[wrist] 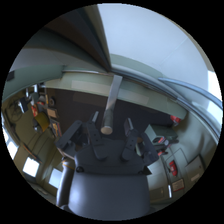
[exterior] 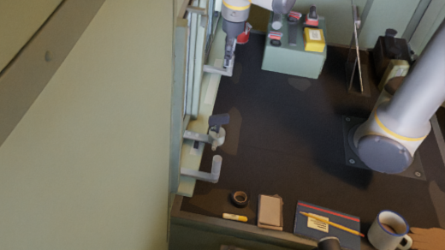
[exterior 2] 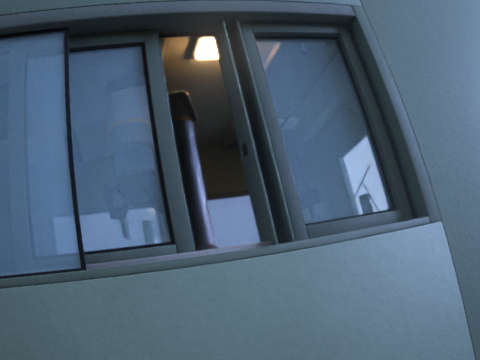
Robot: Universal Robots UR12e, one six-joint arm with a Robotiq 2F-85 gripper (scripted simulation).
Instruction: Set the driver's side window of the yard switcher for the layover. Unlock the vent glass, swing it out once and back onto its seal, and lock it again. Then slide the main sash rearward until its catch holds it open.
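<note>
My gripper (exterior 2: 122,220) shows only dimly through the glass of the main sash (exterior 2: 120,145), which stands slid aside with an open gap (exterior 2: 210,150) between it and the vent glass (exterior 2: 322,130). The vent glass sits closed in its frame. Inside the cab, the sash's grey L-shaped pull handle (exterior: 217,69) juts from the window wall, its round end (wrist: 107,129) between my fingers. The vent's dark latch lever (exterior: 218,122) and vent handle (exterior: 205,173) lie farther along the wall, apart from me. My gripper (exterior: 228,60) (wrist: 111,127) is open around the sash handle and holds nothing.
Behind the handle stands the green control stand (exterior: 295,45) with red levers. My arm's base (exterior: 385,141) is bolted to the dark floor. Along the near ledge lie a tape roll (exterior: 239,197), marker (exterior: 234,217), notepad (exterior: 270,212), clipboard (exterior: 327,220) and mug (exterior: 388,231).
</note>
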